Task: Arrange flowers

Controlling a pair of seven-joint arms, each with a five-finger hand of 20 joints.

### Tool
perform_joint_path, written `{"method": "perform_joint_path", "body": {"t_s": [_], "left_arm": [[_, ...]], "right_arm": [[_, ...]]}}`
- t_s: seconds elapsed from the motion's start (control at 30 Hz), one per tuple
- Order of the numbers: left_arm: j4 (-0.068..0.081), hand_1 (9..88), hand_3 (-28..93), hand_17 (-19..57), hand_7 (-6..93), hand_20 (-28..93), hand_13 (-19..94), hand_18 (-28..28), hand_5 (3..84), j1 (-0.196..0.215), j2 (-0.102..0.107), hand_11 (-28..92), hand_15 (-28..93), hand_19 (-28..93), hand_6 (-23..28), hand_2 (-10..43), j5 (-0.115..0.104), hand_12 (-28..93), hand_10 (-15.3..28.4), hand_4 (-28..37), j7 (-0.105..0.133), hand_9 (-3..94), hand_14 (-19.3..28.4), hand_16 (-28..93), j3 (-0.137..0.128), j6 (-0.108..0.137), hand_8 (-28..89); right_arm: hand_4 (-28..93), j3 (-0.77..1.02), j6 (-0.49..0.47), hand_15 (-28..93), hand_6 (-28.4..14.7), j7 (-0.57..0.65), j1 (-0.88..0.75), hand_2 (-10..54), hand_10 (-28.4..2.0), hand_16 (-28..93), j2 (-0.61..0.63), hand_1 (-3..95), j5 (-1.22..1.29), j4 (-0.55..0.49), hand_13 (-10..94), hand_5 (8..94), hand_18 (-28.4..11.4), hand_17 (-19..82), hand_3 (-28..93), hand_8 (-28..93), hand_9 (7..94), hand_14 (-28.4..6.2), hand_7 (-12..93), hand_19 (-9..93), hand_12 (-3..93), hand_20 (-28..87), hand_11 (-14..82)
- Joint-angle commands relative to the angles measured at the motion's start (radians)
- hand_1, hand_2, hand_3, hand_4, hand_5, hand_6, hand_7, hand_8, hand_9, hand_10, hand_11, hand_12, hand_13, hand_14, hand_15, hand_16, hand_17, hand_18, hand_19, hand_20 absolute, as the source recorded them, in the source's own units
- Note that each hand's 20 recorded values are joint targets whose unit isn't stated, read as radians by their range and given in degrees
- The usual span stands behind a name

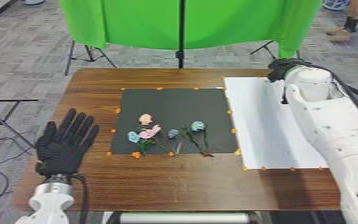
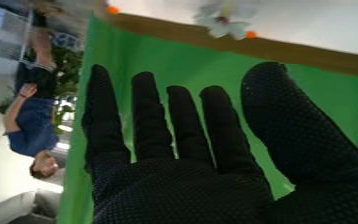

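While your right hand (image 1: 288, 65) is at the far right corner of the table (image 1: 95, 85), fingers straight and nothing held, your left hand (image 1: 60, 150) is open and empty by the left edge. You have pink flowers (image 1: 150, 132) and blue flowers (image 1: 198, 126) on the black sheet (image 1: 175, 102).

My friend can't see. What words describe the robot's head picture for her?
Pink and blue flowers lie on a dark sheet on a brown table. The robot's open left hand is left of them, and its right hand is at the far end of a white sheet on the right.
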Motion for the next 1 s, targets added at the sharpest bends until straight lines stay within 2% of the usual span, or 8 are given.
{"method": "perform_joint_path", "body": {"t_s": [0.03,0.23,0.37,0.57,0.7,0.83,0.93,1.0], "left_arm": [[0.012,29.1,78,-7.7,8.5,12,30,14.2,44.4,-0.025,0.014,19,33,36,8.9,10.0,-0.007,10,15.1,-28.3,-0.003,39.8,16.4,-7,0.029,-0.018,-9],[0.017,29.1,78,-7.8,8.6,12,30,14.2,44.4,-0.039,0.022,19,33,36,8.9,10.1,-0.007,10,15.1,-28.3,-0.003,39.7,16.4,-7,0.032,-0.025,-9],[0.023,29.1,78,-7.8,8.6,12,30,14.2,44.4,-0.057,0.028,19,33,36,9.0,10.1,-0.008,10,15.1,-28.3,-0.007,39.7,16.4,-7,0.039,-0.026,-9],[0.018,29.0,78,-7.8,8.7,12,30,14.2,44.3,-0.053,0.028,19,33,36,8.9,10.1,-0.007,10,15.1,-28.3,-0.012,39.7,16.4,-7,0.041,-0.030,-9],[0.022,29.0,78,-7.8,8.6,12,30,14.2,44.4,-0.066,0.031,19,33,36,9.0,10.1,-0.009,10,15.1,-28.3,-0.015,39.6,16.4,-7,0.045,-0.035,-9],[0.021,29.0,78,-7.9,8.7,12,30,14.2,44.4,-0.064,0.031,19,33,37,9.0,10.2,-0.012,10,15.2,-28.3,-0.017,39.6,16.4,-7,0.046,-0.032,-9],[0.020,29.0,78,-7.9,8.8,12,30,14.2,44.4,-0.063,0.030,19,33,37,9.1,10.2,-0.016,10,15.1,-28.3,-0.019,39.5,16.4,-7,0.046,-0.028,-9],[0.019,29.0,78,-7.9,8.8,12,30,14.1,44.4,-0.059,0.028,19,33,37,9.1,10.2,-0.015,10,15.1,-28.3,-0.017,39.5,16.4,-7,0.044,-0.032,-9]], "right_arm": [[-28,0.018,-0.068,14,-3.9,0.006,0.071,16.0,-10.4,17,-0.063,31.1,-0.071,0.065,29,27.7,-17.2,13,87,-12,28.9,-11.9,12,48,8.6,15,7.0],[-28,0.067,-0.149,17,-4.5,-0.018,0.073,10.7,-11.6,18,-0.076,30.1,-0.102,0.101,32,28.1,-18.0,13,87,-12,30.3,-12.1,12,50,8.9,16,8.3],[-28,0.060,-0.082,20,-3.7,-0.040,0.059,0.7,-11.3,17,-0.067,34.0,-0.139,0.102,39,31.4,-18.6,15,87,-12,36.2,-11.2,13,51,9.3,16,9.2],[-28,0.057,-0.009,21,0.9,-0.120,0.027,-8.9,-8.0,17,-0.072,42.8,-0.163,0.089,52,43.8,-17.4,19,83,-15,52.4,-8.0,18,53,10.7,17,11.2],[-28,0.062,-0.015,23,3.0,-0.144,0.012,-9.5,-7.1,18,-0.072,47.1,-0.171,0.081,56,52.5,-16.9,20,78,-16,59.3,-6.7,20,54,11.9,18,12.2],[-28,0.073,-0.020,23,2.4,-0.109,0.003,-9.5,-7.7,19,-0.072,46.7,-0.168,0.076,56,51.1,-16.8,20,78,-17,56.5,-6.6,20,54,11.8,18,11.2],[-28,0.046,0.208,26,1.7,-0.016,-0.024,-9.5,-8.9,19,-0.050,46.2,-0.099,0.078,57,52.3,-17.6,21,79,-16,57.5,-6.6,20,59,12.4,20,12.6],[-28,0.011,0.373,41,1.3,0.033,-0.025,-9.5,-10.9,20,-0.035,45.1,-0.057,0.094,58,53.8,-18.1,23,80,-19,59.1,-6.8,32,68,17.5,23,27.9]]}}
